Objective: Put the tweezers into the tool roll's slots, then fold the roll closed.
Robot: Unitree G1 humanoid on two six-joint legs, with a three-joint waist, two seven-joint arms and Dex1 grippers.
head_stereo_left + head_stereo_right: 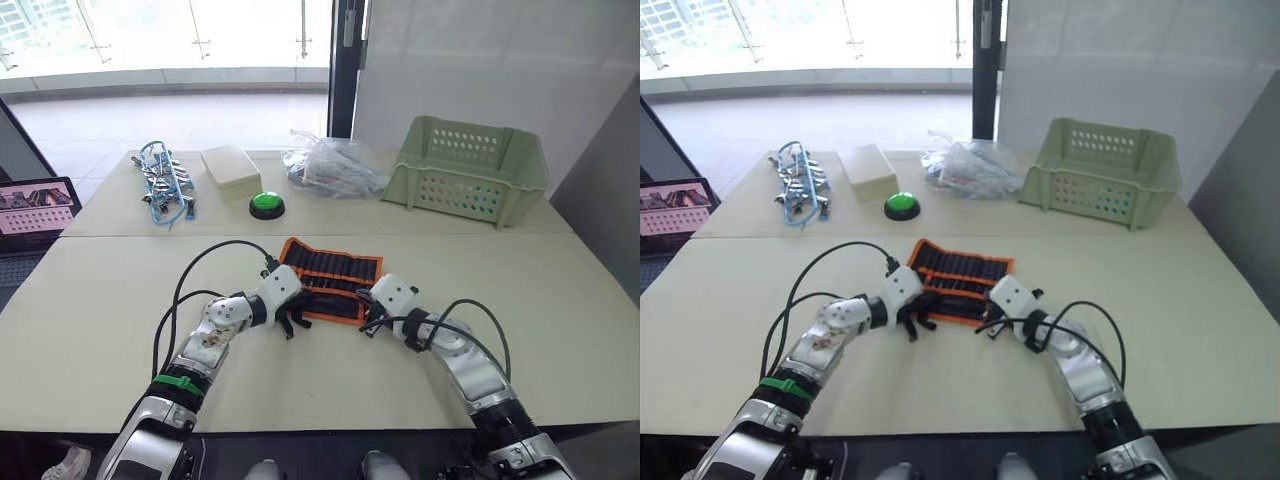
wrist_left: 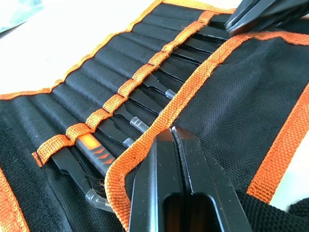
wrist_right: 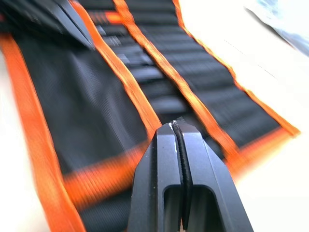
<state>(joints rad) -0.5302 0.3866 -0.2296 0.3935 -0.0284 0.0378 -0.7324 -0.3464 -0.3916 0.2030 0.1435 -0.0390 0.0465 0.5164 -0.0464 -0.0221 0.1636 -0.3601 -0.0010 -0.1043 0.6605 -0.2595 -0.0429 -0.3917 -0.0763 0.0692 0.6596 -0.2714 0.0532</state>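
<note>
I see the tool roll (image 1: pixel 330 277) lying open just below the centre of the left eye view, its long axis running from upper left to lower right, with the tweezers (image 2: pixel 145 99) already seated side by side under the orange strap. My left gripper (image 2: pixel 179 145) sits at the roll's near left corner and my right gripper (image 3: pixel 176 133) at its near right corner, each pinched together on the orange-edged near flap. As I judge it, the fold must carry that flap away from me, across the long axis and over the tweezers, both arms being equally near.
</note>
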